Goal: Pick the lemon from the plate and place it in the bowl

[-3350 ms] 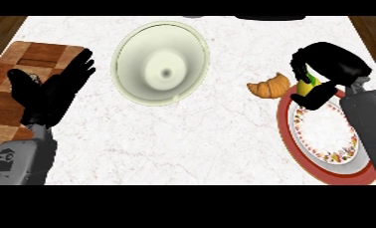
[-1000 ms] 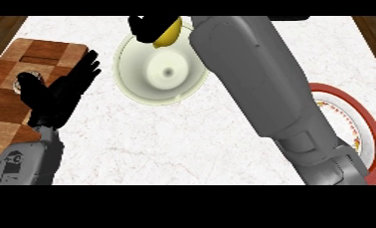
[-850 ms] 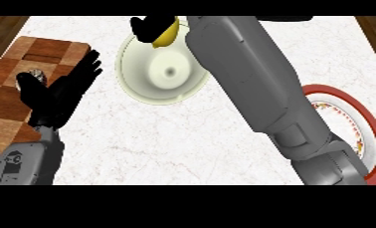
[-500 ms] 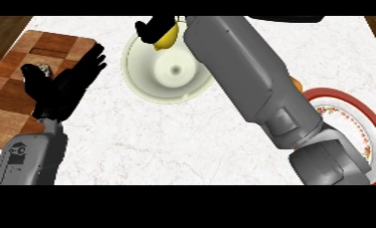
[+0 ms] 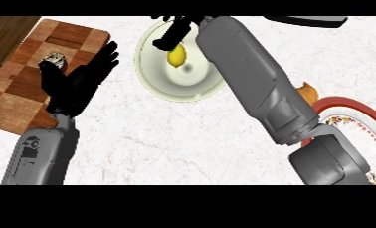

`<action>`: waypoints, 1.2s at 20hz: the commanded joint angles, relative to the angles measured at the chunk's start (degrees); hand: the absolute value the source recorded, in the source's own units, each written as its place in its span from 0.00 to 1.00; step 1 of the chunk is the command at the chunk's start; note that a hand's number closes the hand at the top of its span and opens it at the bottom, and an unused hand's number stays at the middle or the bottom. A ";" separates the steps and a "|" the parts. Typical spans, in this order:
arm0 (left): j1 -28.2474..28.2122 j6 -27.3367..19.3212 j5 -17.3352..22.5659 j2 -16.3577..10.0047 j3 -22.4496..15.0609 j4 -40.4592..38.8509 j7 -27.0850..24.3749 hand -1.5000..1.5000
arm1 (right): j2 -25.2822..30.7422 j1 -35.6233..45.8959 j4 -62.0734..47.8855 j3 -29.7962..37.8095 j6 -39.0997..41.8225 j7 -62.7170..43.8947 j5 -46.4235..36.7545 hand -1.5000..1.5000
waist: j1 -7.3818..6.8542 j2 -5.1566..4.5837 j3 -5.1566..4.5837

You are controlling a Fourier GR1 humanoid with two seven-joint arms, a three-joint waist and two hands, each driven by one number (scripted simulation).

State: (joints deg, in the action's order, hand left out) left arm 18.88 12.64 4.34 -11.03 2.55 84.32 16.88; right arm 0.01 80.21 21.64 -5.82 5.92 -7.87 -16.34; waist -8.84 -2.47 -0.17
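Note:
The yellow lemon [image 5: 176, 56] lies inside the pale green bowl [image 5: 151, 79], on the far side of its hollow. My right hand [image 5: 175, 29] hangs over the bowl's far rim just above the lemon, fingers straightened and pointing down, one of them beside the fruit but not curled round it. The right forearm crosses the bowl's right side and hides part of it. The red-rimmed patterned plate [image 5: 345, 114] shows at the right edge, mostly covered by that arm. My left hand [image 5: 76, 84] rests open, fingers up, over the cutting board's right edge.
A checkered wooden cutting board [image 5: 37, 77] lies at the left with a small round grey object [image 5: 54, 60] on it. A croissant [image 5: 309, 91] peeks out behind the right forearm, next to the plate. A dark object [image 5: 308, 20] sits at the far right edge.
The right hand carried the lemon from the plate to the bowl's far rim. Its fingers have now opened and the lemon sits in the bowl. The left hand barely moved.

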 commanded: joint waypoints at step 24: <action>-2.41 -1.37 1.11 -1.17 3.47 1.68 1.08 0.50 | 12.40 0.41 -7.47 4.45 -8.91 25.37 7.29 0.00 | 6.05 1.49 0.20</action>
State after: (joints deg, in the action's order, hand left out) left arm 16.65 12.26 5.12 -12.61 5.65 84.44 16.58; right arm 7.75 81.53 13.56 -1.38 -8.21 11.95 -8.67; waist -4.16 -1.43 -0.02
